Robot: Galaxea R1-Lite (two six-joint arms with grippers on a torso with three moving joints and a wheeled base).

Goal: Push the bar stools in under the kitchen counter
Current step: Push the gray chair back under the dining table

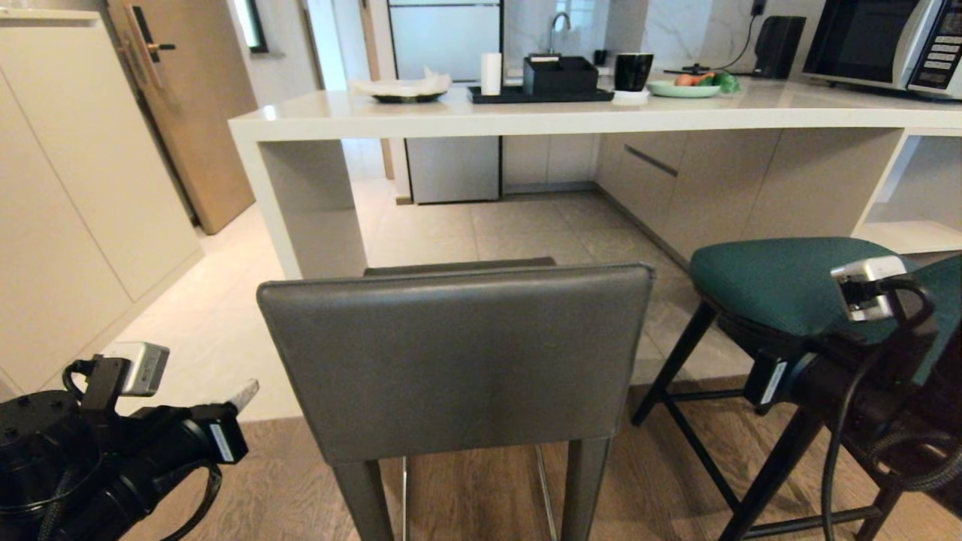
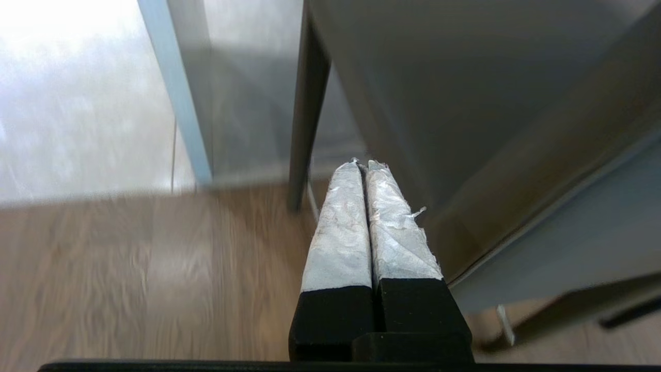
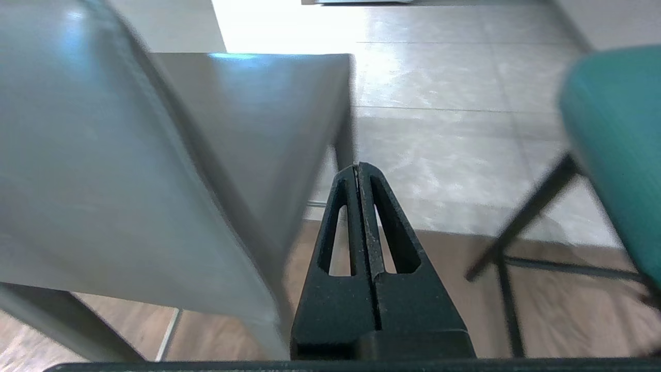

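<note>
Centrally, the grey stool (image 1: 455, 361) stands with its low backrest facing the robot, its seat edge just short of the white worktop (image 1: 571, 113), whose slab lies beyond and above it. Left end effector (image 1: 244, 392): low, just beside the grey stool's backrest on the robot's left and apart from it, empty, fingers pressed together. In the left wrist view the two pale-wrapped fingers (image 2: 341, 227) meet along their length, tips at (image 2: 363, 164); the stool's grey body rises close beside them and a dark leg stands ahead of the tips over the wood floor (image 2: 129, 279). Right end effector (image 3: 357, 168): also closed and empty, its black slotted fingers (image 3: 390, 227) touching at the tips. In the right wrist view it points into the gap between the two stools, the grey stool (image 3: 129, 170) close on one side and the teal stool (image 3: 614, 139) with its black legs farther off on the other. In the head view the right arm (image 1: 864, 368) overlaps the teal stool (image 1: 782, 282), which stands out from the worktop on the robot's right, ahead of the open white shelves (image 1: 913, 218). Pale floor tiles (image 1: 518, 225) stretch beyond both end effectors beneath the worktop. On the worktop: a black tray (image 1: 541, 94), a black cup (image 1: 633, 71), a green plate (image 1: 682, 89) and a microwave (image 1: 887, 41).
</note>
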